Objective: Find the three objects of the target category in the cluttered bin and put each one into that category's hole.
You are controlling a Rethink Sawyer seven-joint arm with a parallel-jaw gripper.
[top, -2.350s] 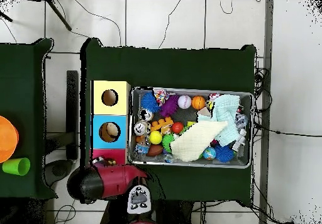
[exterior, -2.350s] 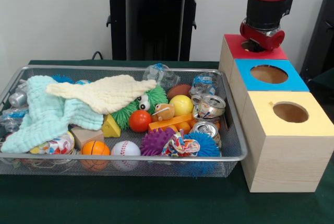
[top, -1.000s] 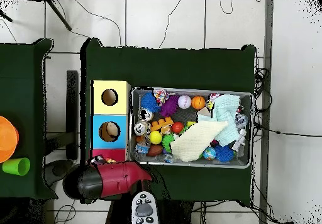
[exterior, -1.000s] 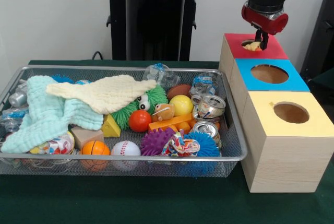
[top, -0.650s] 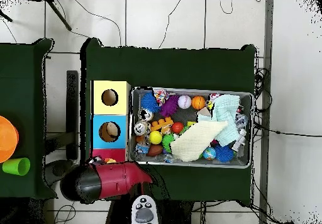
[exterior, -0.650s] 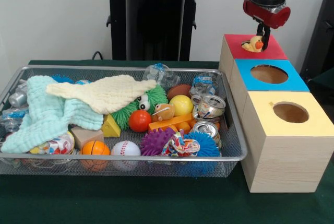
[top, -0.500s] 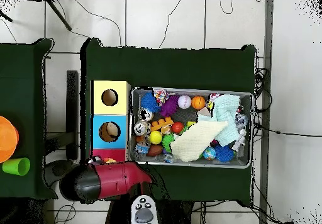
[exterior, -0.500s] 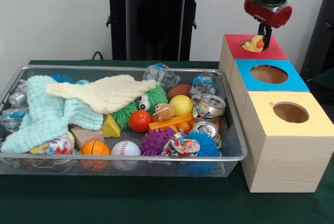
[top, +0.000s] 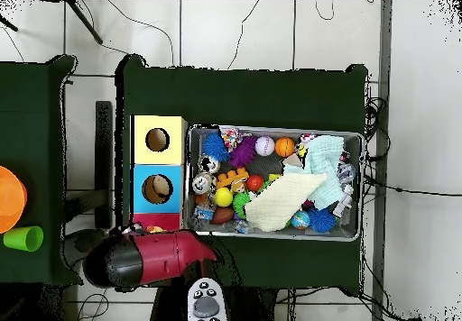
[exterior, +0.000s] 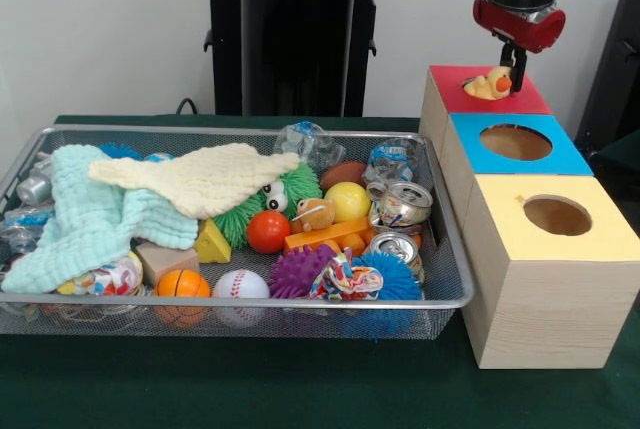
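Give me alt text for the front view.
The end effector holds a yellow rubber duck above the red box. Blue and yellow boxes sit nearer, beside a wire bin of toys, cans and cloths.

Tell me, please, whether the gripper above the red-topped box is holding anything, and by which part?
The gripper holds a small yellow rubber duck above the red-topped wooden box, gripping it by the head.

Orange bowl point(top: 11, 197), green cup point(top: 23, 238), on side table point(top: 36, 92)
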